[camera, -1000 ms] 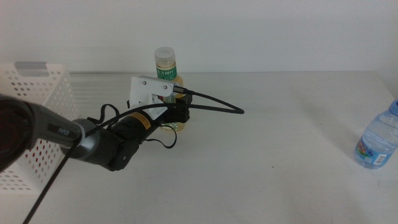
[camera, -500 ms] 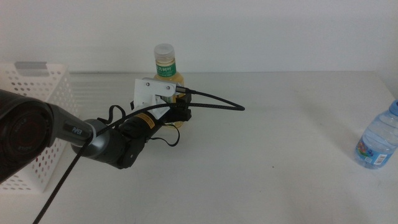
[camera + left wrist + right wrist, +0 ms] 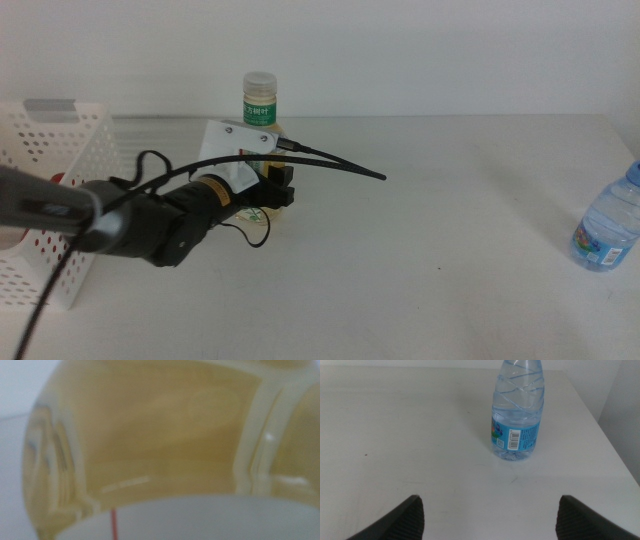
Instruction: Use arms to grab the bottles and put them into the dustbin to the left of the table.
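Note:
My left gripper [image 3: 274,192] is shut on the lower body of the pale-yellow bottle [image 3: 258,108], which stands upright with its white cap and green neck label above the wrist. In the left wrist view the yellow bottle [image 3: 150,445] fills the picture and hides the jaws. The white perforated dustbin [image 3: 70,160] stands at the table's left edge, left of the held bottle. A clear water bottle [image 3: 605,235] with a blue label stands at the far right. My right gripper [image 3: 490,520] is open above the table, short of the water bottle [image 3: 517,415].
The off-white table [image 3: 430,280] stretches between the two bottles. A black cable [image 3: 340,170] arcs rightward from the left wrist. The table's right edge runs close beside the water bottle.
The left gripper and the yellow bottle have shifted a little to the left, toward the dustbin. The water bottle has not moved.

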